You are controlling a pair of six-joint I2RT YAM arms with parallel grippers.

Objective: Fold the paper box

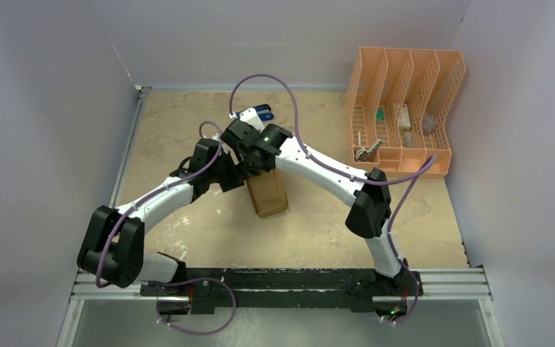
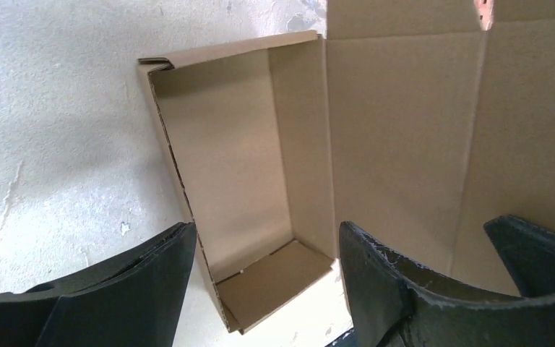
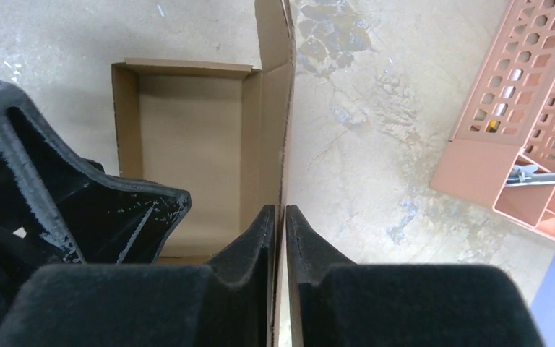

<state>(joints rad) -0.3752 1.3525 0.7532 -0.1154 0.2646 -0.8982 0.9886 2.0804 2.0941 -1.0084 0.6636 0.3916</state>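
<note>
The paper box (image 1: pixel 267 195) is a small brown cardboard tray at the table's middle, its top open and its lid panel (image 2: pixel 405 130) standing upright along one long side. My right gripper (image 3: pixel 280 210) is shut on that upright panel (image 3: pixel 274 43), one finger on each face of the cardboard. My left gripper (image 2: pixel 266 238) hovers open over the far end of the box (image 2: pixel 224 144), holding nothing. In the top view both grippers (image 1: pixel 231 177) (image 1: pixel 256 166) crowd over the box's far end and hide it.
A peach-orange mesh file organizer (image 1: pixel 405 108) holding small items stands at the back right and shows again in the right wrist view (image 3: pixel 527 144). A blue and black object (image 1: pixel 256 113) lies behind the grippers. Grey walls close in the table on three sides.
</note>
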